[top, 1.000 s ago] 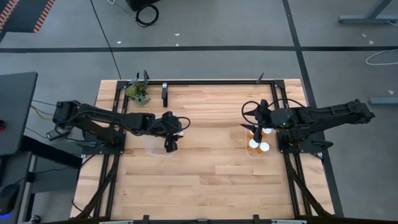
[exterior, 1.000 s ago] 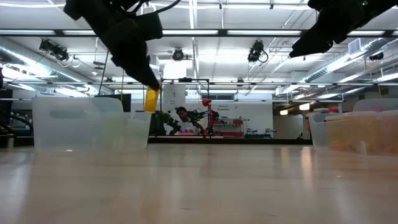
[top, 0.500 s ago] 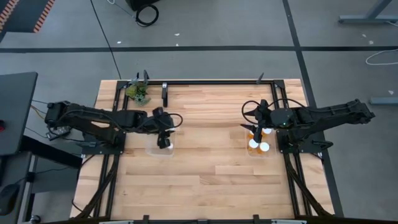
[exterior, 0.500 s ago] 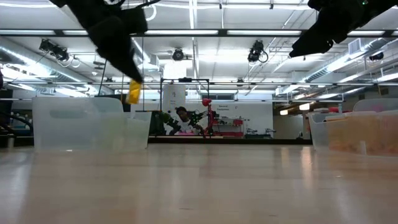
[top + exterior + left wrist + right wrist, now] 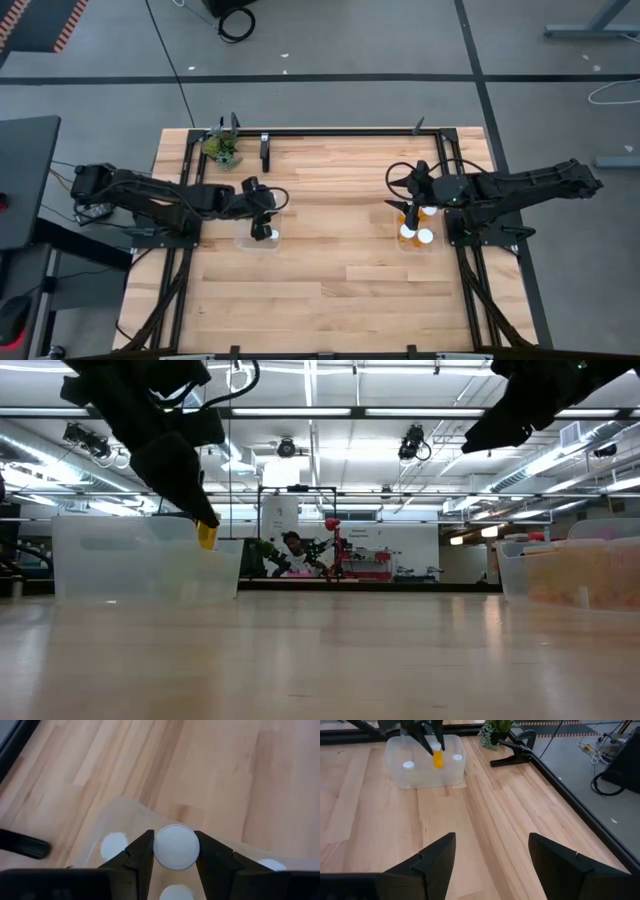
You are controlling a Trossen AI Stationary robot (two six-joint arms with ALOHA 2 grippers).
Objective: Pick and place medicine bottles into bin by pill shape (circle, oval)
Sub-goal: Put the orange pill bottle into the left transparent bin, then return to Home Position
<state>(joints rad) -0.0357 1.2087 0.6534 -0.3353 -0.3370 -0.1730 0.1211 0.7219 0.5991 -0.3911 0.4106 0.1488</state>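
A medicine bottle with a white cap (image 5: 175, 847) and an amber body (image 5: 206, 536) hangs in my left gripper (image 5: 262, 228), which is shut on it. It hangs over the clear left bin (image 5: 246, 242), about level with the rim (image 5: 150, 520). Other white caps (image 5: 114, 845) lie inside that bin. My right gripper (image 5: 492, 865) stands open with nothing between its fingers, above the right bin (image 5: 400, 244). That bin holds white-capped amber bottles (image 5: 408, 232). My left gripper pinches the bottle's white cap (image 5: 175, 847) by its rim between its two fingers (image 5: 140, 855). They come slanting down from the table's left side. The amber body (image 5: 437, 758) hangs upright below the fingers, clear of the bin's floor.
A small potted plant (image 5: 222, 148) and a black clamp (image 5: 265, 150) stand at the far left of the table, inside a black frame (image 5: 340, 131). Bare wood (image 5: 330, 270) lies between the two bins and toward the near edge.
My left gripper has carried the bottle toward the table's left edge and down, from just right of the left bin to over it. The bottle has stayed upright in the hold.
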